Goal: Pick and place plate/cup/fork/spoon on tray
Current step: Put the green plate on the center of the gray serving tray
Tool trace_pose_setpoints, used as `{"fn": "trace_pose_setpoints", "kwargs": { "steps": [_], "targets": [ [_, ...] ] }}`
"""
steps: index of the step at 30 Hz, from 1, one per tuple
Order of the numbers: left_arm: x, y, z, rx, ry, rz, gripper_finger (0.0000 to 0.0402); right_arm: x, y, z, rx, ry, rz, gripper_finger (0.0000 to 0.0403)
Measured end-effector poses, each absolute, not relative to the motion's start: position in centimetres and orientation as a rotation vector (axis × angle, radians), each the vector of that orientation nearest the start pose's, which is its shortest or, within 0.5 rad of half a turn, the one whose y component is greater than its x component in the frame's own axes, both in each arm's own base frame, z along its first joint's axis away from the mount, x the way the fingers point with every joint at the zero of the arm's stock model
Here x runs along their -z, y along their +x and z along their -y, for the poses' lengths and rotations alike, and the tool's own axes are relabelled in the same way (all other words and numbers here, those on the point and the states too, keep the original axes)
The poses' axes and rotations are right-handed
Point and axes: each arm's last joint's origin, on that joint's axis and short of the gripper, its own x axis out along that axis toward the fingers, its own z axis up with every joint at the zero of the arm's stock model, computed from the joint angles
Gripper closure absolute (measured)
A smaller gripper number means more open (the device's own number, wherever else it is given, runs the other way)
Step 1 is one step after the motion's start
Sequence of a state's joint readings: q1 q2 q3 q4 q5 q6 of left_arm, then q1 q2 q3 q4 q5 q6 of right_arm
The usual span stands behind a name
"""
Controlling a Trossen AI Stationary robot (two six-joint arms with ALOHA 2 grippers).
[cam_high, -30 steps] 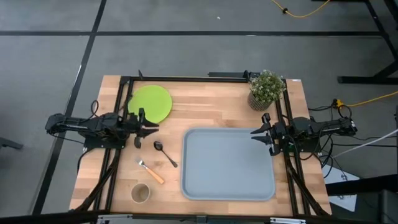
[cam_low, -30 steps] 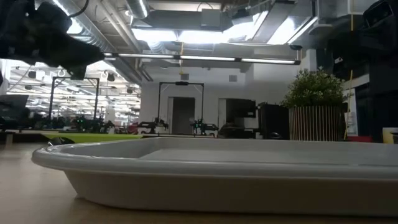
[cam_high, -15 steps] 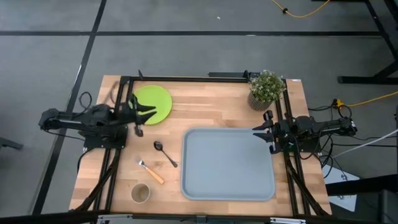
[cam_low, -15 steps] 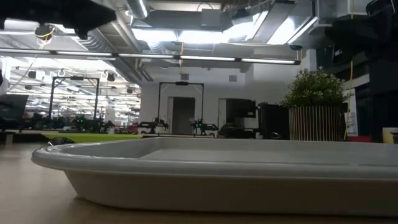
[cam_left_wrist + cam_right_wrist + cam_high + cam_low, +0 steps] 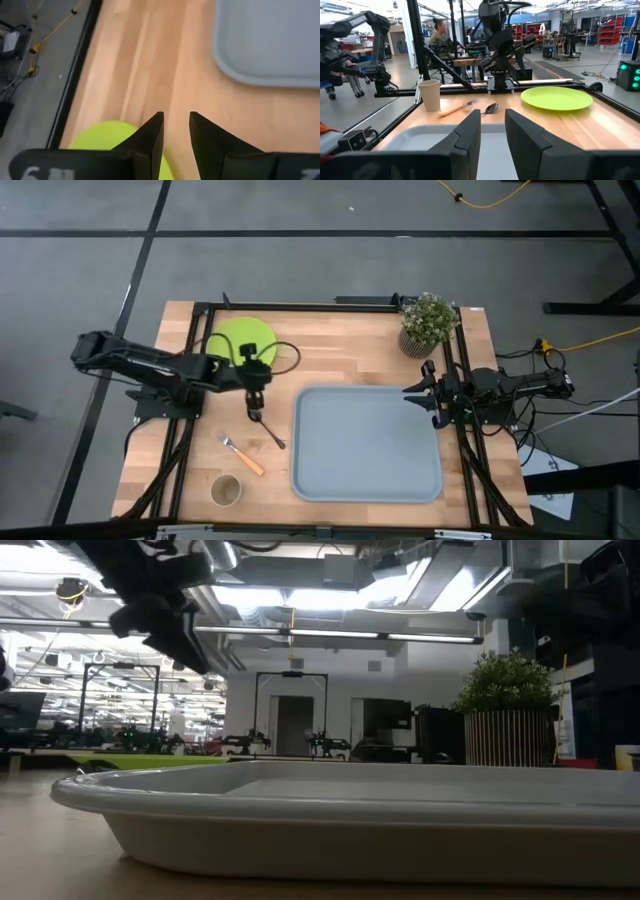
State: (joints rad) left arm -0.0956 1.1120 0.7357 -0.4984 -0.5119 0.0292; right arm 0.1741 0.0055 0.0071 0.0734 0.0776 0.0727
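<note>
Lime-green round flat plate lies at the far left corner of the light wooden bench, well apart from the large grey-blue rectangular plastic tray with rounded corners and a raised rim, which sits toward the bench's right side. The left claw reaches in from the left and hangs over the near edge of the plate, close to the small dark metallic spoon that lies on the wood between plate and tray; in the left wrist view its two dark fingers stand slightly apart with only a narrow gap between them, gripping nothing, with the green plate beneath them and a corner of the tray beyond. The small fork with silver tines and an orange handle lies near the spoon, toward the front edge, and the small tan cup stands upright at the front left. The right claw waits at the tray's right rim, its fingers a little apart and empty. A potted green plant stands at the far right corner.
</note>
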Motion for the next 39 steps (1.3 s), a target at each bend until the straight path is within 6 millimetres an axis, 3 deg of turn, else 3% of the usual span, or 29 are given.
{"fn": "trace_pose_setpoints", "kwargs": {
  "steps": [5, 15, 24, 29, 39],
  "targets": [
    [-23.2, 23.1, 0.8, -0.398, 0.269, -0.877, 0.0315, -17.2, 9.6, -1.5, -0.099, 0.081, 0.070, 0.0309],
    [-18.0, 22.8, 1.1, -0.580, 0.027, -1.224, 0.0315, -16.9, 9.6, -1.5, -0.097, 0.075, 0.034, 0.0309],
    [-14.4, 23.5, 1.4, -0.688, 0.146, -1.353, 0.0315, -16.9, 9.7, -1.5, -0.098, 0.075, 0.034, 0.0309],
    [-13.8, 23.6, 1.2, -0.771, 0.215, -1.332, 0.0315, -16.9, 9.7, -1.5, -0.098, 0.075, 0.034, 0.0308],
    [-13.8, 23.6, 1.0, -0.778, 0.213, -1.337, 0.0315, -16.9, 9.7, -1.5, -0.098, 0.075, 0.034, 0.0309]
  ]
}}
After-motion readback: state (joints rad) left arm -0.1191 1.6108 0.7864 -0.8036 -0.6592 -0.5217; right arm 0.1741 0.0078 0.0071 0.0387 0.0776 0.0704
